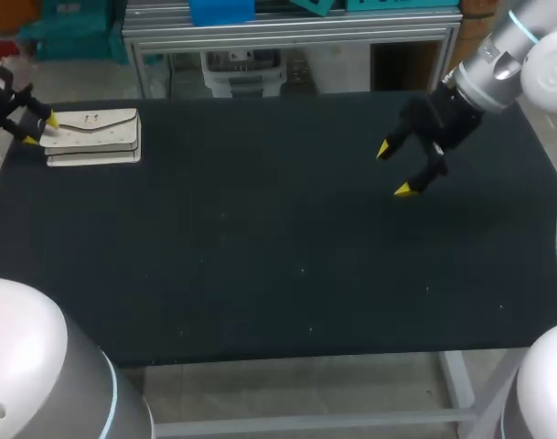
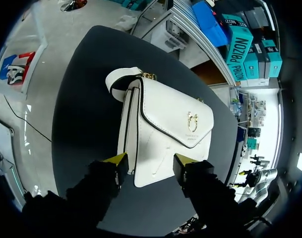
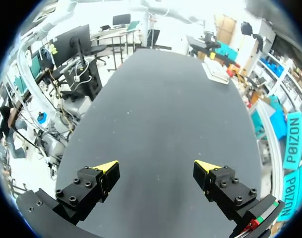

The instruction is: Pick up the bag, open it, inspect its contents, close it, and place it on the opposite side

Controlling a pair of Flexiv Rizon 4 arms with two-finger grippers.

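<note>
The white bag (image 1: 95, 135) lies flat in the upper left of the frame on the dark surface (image 1: 260, 256), its flap shut. The left pincer (image 1: 40, 129) is at the bag's left end. The right pincer (image 1: 393, 169) hangs right of centre, well apart from the bag, its yellow tips spread wide and holding nothing.

From the left wrist, the left pincer (image 2: 149, 161) stands with its fingers apart and the bag's (image 2: 165, 129) near end between them. Each yellow tip is just beside an edge, and a firm clamp does not appear made. The gold clasp (image 2: 192, 120) sits on the flap ahead of the pincer. From the right wrist, the right pincer (image 3: 155, 171) shows only bare surface between its parted fingers.

The step in hand looks to be the pick-up, with everything after it still to do. To do it well, the left pincer should probably come down square over the bag's end and close across the stiff body rather than the loose flap. It should grip deep enough that the bag does not swing when lifted. That would also leave the clasp side clear for the right pincer to open.
</note>
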